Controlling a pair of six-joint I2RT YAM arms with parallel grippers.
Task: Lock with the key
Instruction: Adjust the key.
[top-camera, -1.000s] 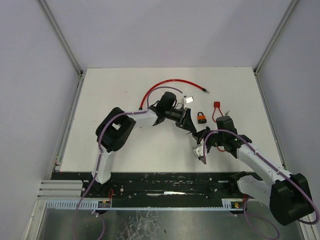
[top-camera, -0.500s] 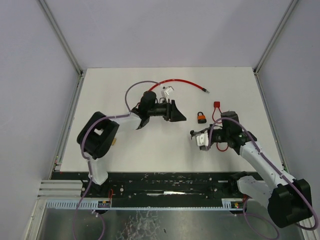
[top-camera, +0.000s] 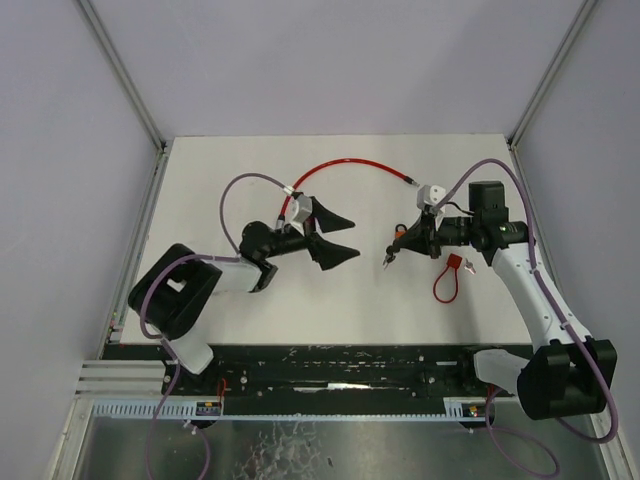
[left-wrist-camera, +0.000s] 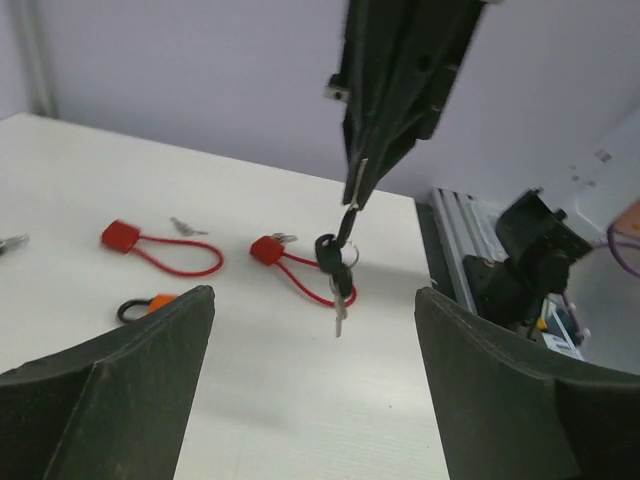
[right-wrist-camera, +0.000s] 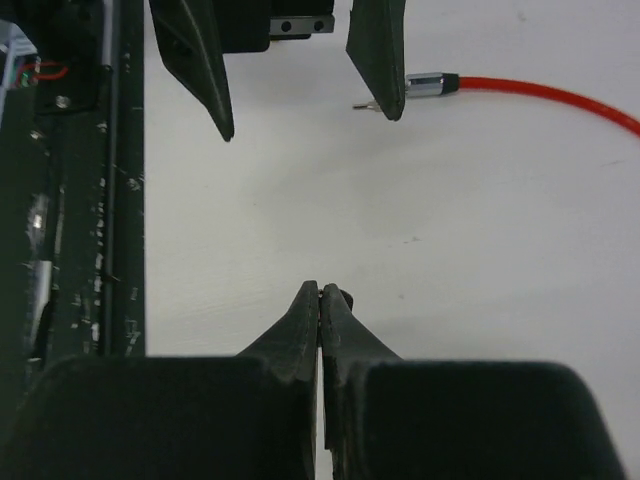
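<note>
Both arms had shifted since the earlier frames. The left arm had pulled back toward the near left, and the left pincer (top-camera: 355, 237) had gone from nearly closed to spread wide, holding nothing. The right arm had risen nearly straight up over the right half of the white bench (top-camera: 250, 180). The right pincer (left-wrist-camera: 355, 190) was pressed together, pinching a small bunch of keys on a ring (left-wrist-camera: 338, 275), one with a black head. The bunch dangled clear of the bench.

The small orange padlock with a black shackle (left-wrist-camera: 160, 303) lay flat on the bench, untouched, apart from the keys and to their left in the left wrist view. From above we could partly make it out; the right pincer covered some of it. Two red cable loops with square red tags (left-wrist-camera: 265, 250) lay beside it, and a long red cable with a metal end (top-camera: 350, 163) ran along the far side.

We judged the step in hand to be bringing key to lock. The bunch hung loose, so the blade would swing. A firmer hold on the key head seemed needed first. The padlock sat free, so the open left pincer should clamp its body with the keyhole facing the right arm. Approach slowly and straight along the keyway, and keep clear of the red loops.
</note>
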